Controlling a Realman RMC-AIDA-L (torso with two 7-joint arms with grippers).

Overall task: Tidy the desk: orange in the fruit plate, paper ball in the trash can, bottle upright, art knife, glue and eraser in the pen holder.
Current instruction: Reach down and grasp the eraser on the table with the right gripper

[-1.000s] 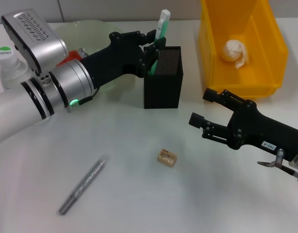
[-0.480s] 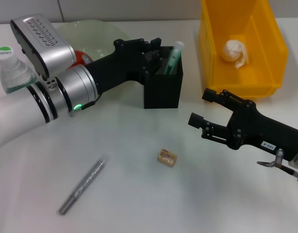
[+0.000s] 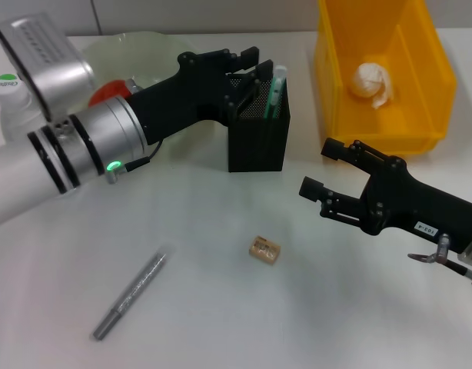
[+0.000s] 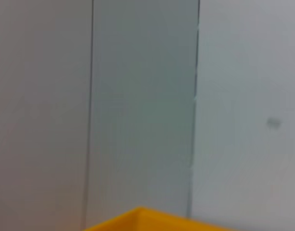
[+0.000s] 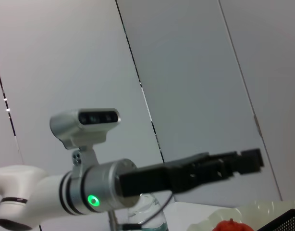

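Head view only: eraser (image 3: 264, 250), art knife (image 3: 131, 294), paper ball (image 3: 372, 82).

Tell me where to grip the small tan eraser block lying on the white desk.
Grip the small tan eraser block across its two short sides, coming straight down from above. It lies flat and alone on the white desk, slightly skewed, so turn the open right gripper to match.

black mesh pen holder (image 3: 257, 138) — matt, glossy yellow bin (image 3: 382, 73)
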